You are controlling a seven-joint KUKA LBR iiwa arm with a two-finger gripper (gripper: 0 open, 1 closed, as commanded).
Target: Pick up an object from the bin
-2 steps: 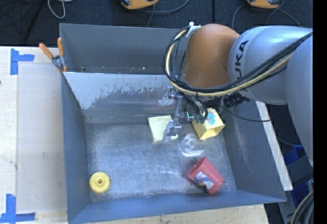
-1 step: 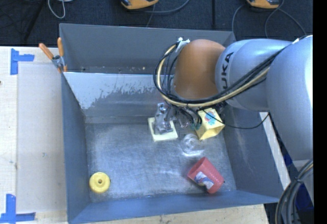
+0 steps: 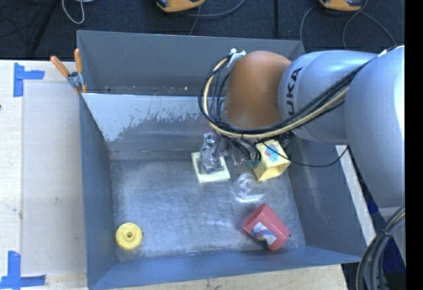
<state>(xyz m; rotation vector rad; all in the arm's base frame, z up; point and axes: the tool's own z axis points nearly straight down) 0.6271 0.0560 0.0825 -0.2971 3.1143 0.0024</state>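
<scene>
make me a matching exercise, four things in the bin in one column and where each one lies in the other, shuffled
Things:
1. yellow disc
2. red cup
3. cream block
4. yellow box

Places:
A. under the hand, middle of the bin
B. lower left corner of the floor
C. just right of the hand
D. lower right of the floor

Pairs: 1-B, 2-D, 3-A, 4-C
</scene>
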